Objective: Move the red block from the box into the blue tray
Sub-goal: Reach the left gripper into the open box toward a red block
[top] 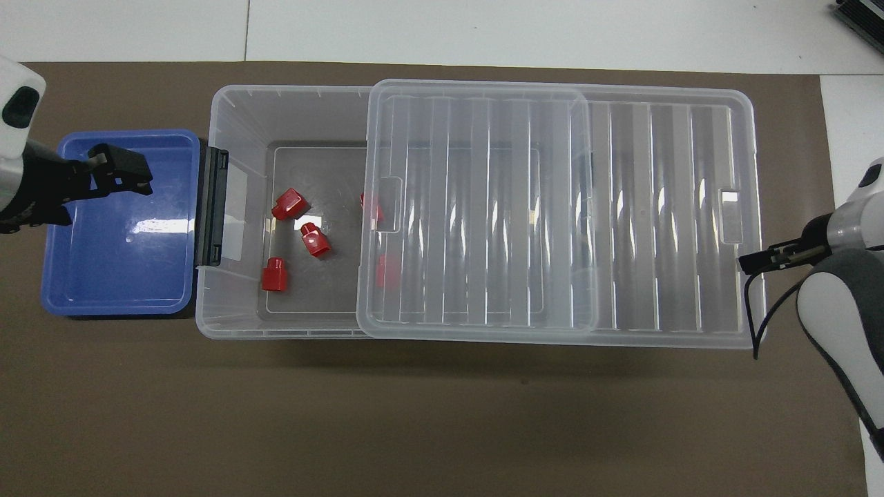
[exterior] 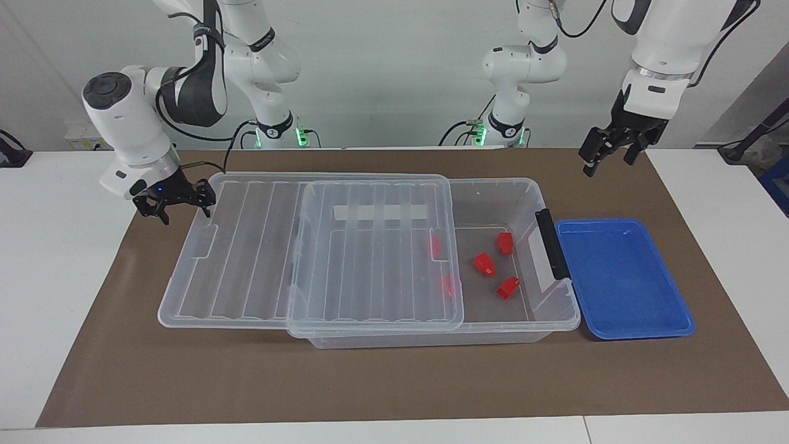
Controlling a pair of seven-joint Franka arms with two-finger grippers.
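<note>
Three red blocks lie uncovered on the floor of the box [exterior: 493,320], in the end by its black handle [exterior: 551,243]; the one closest to that handle, the red block [exterior: 505,243], looks the easiest to lift, with two more beside it [exterior: 485,264] [exterior: 508,287]. Two others show dimly under the edge of the lid [exterior: 370,259], which is slid toward the right arm's end and rests partly on the box, partly past it. The blue tray [exterior: 622,320] sits just beside the handle end of the box, toward the left arm's end of the counter [exterior: 382,382], and holds nothing.

The left end effector [exterior: 610,150] hangs in the air above the tray, its fingers spread apart and empty. The right end effector [exterior: 175,198] hovers just off the lid's outer end, also empty; it stands wide open.

The box looks opened far enough, so the step in hand is most likely the pick. The next move calls for the left arm to travel over the box's open end, descend between the wall and the lid edge, and close on one block without nudging its neighbours.
</note>
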